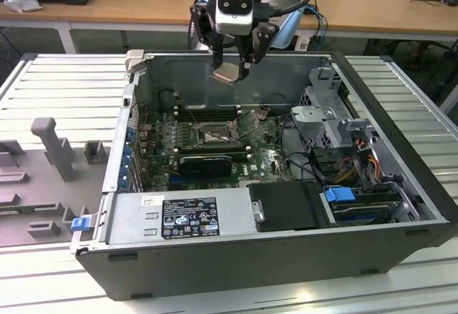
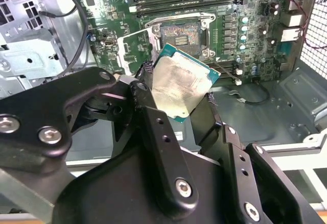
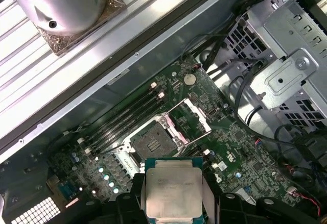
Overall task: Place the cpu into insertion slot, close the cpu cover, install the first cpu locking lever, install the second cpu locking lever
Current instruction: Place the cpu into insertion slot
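Even room light, shadowed computer case, sheen on cpu

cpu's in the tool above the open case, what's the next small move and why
Probably lower the tool toward the insertion slot, levelling the cpu on the way. In the exterior view the cpu is gripped in the tool, tilted and well above the motherboard. In the first wrist view the slot lies bare, with the cpu cover swung open beside it.

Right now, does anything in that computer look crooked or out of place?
The cpu hangs tilted in the hand above the case, not flat. The insertion slot below is bare, its cpu cover standing open. Nothing looks damaged.
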Controlling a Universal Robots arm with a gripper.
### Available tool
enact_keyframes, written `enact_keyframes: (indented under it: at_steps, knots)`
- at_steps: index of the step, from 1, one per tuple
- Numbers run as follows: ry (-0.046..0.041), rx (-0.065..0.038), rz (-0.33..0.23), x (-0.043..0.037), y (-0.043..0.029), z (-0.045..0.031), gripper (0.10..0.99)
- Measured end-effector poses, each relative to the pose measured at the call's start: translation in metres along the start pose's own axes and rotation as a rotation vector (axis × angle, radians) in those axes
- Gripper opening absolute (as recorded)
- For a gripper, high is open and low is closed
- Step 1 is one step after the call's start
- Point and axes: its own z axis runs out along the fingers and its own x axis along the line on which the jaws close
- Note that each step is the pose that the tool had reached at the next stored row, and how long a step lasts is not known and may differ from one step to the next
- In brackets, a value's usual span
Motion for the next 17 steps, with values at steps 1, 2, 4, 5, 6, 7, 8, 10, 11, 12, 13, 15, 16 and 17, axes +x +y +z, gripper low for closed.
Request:
enact_keyframes:
  at_steps: [1, 2, 4, 5, 6, 7, 8, 10, 11, 12, 13, 15, 16, 17]
  knots:
    - [-0.0005, 0.0, 0.004, 0.0, 0.0, 0.0, 0.533]
    - [-0.0011, 0.0, 0.011, 0.0, 0.0, 0.0001, 0.533]
    - [-0.0035, -0.001, 0.039, 0.0, -0.0001, 0.0005, 0.533]
    - [-0.0049, -0.001, 0.055, 0.0, -0.0001, 0.0007, 0.533]
    - [-0.0065, -0.001, 0.072, 0.0, -0.0001, 0.001, 0.533]
    - [-0.0077, -0.002, 0.086, 0.0, -0.0001, 0.0012, 0.533]
    - [-0.0096, -0.002, 0.106, 0.0, -0.0001, 0.0015, 0.533]
    - [-0.013, -0.003, 0.143, -0.0001, -0.0002, 0.0024, 0.533]
    - [-0.0145, -0.003, 0.159, -0.0001, -0.0003, 0.0031, 0.533]
    - [-0.0156, -0.003, 0.17, -0.0001, -0.0003, 0.0038, 0.533]
    - [-0.0174, -0.003, 0.19, -0.0001, -0.0005, 0.0055, 0.533]
    - [-0.0202, -0.004, 0.227, -0.0002, -0.0008, 0.0089, 0.533]
    - [-0.0223, -0.003, 0.26, -0.0002, -0.001, 0.0116, 0.533]
    - [-0.0238, -0.003, 0.284, -0.0003, -0.0012, 0.0137, 0.533]
